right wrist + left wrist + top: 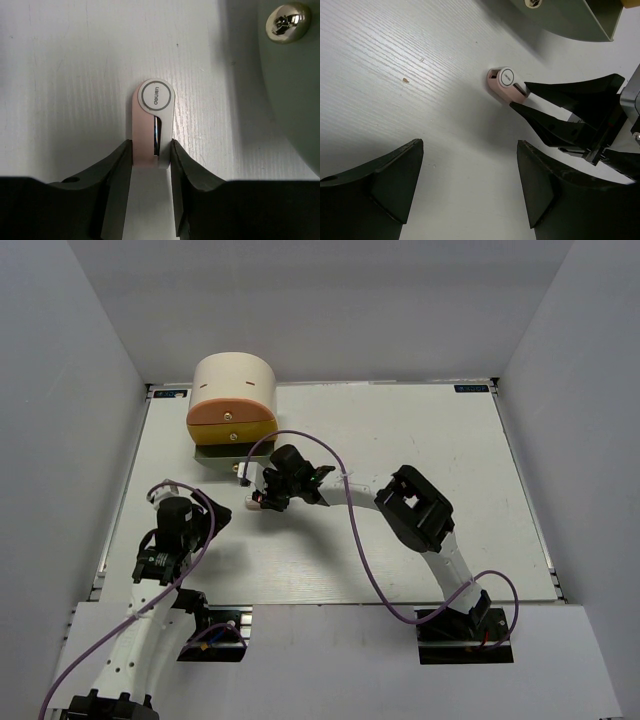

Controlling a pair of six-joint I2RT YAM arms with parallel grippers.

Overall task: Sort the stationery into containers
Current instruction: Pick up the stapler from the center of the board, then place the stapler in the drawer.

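my right gripper (pixel 151 150) is pinching just the near end of the pink-and-white piece (pixel 154 102), which lies flat on the table (pixel 60 75) at centre frame, left of the grey-green drawer (pixel 295 100), so on lifting it could pivot or squirt out forward.

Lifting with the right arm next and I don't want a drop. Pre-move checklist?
1. Right tool shut on both sides of the pink-and-white piece: ok.
2. Grip security, held near one end with most of it sticking out: cannot tell.
3. Piece lying on the table: ok.
4. Left tool open, apart from the piece: ok.
5. Olive drawer sticks out below the yellow drawer; room inside: cannot tell.
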